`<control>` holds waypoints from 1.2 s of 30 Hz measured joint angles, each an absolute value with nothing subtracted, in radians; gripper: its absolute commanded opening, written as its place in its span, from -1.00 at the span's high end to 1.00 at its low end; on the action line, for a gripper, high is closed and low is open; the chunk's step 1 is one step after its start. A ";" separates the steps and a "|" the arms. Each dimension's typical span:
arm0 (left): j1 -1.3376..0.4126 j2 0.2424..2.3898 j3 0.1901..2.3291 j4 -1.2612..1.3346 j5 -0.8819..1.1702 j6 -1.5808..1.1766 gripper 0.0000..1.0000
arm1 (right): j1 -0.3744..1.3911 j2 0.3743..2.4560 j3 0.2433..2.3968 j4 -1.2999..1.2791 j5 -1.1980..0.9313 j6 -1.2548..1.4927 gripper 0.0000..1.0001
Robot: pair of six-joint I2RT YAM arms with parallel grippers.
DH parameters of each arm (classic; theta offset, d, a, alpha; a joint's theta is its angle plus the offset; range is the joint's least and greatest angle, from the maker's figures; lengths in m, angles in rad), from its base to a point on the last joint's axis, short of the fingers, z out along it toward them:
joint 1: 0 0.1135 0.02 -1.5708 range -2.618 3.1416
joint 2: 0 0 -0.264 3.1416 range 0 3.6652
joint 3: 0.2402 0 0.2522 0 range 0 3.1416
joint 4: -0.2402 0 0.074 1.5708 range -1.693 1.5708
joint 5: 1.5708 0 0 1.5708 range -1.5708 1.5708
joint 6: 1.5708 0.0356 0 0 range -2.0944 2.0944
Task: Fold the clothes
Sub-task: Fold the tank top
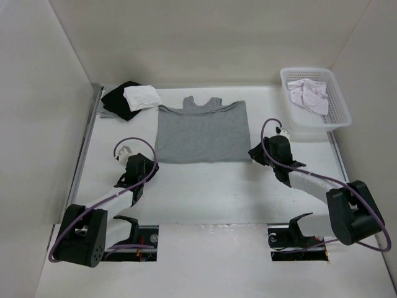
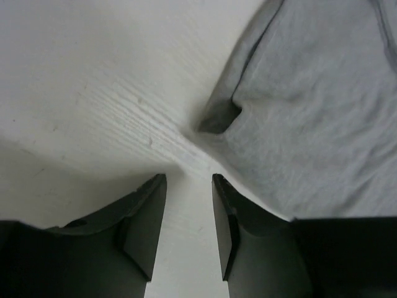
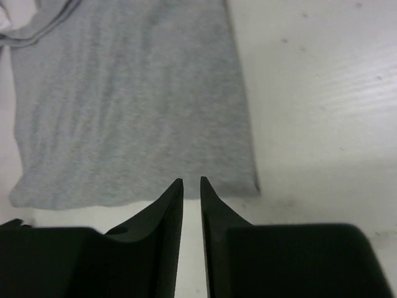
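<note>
The clothes (image 1: pixel 200 133) are one grey knit garment lying flat at the middle of the table as a neat rectangle, its neckline and straps at the far edge. My left gripper (image 1: pixel 123 151) hovers off the garment's near left corner. In the left wrist view it (image 2: pixel 189 180) is open over bare table, with the grey cloth (image 2: pixel 322 105) ahead to the right. My right gripper (image 1: pixel 280 134) hangs off the garment's right edge. In the right wrist view it (image 3: pixel 191 181) shows a narrow gap holding nothing, its tips just over the near hem (image 3: pixel 136 198).
A white basket (image 1: pixel 338 118) at the back right holds a pale crumpled cloth (image 1: pixel 308 94). A black cloth (image 1: pixel 119 100) with a white cloth (image 1: pixel 142 97) on it lies at the back left. Pale walls close in the table on three sides.
</note>
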State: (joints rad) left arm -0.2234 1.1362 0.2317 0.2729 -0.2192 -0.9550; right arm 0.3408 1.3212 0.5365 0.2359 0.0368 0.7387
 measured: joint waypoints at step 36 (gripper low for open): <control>-0.066 1.304 0.212 0.532 -0.081 -1.023 0.98 | 0.395 1.409 0.472 0.237 0.139 0.933 0.19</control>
State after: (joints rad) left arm -0.0658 1.3037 0.2119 0.5316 -0.0814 -1.0229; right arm 0.3946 1.4086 0.4717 0.2367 0.1390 0.9333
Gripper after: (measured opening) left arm 0.022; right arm 0.424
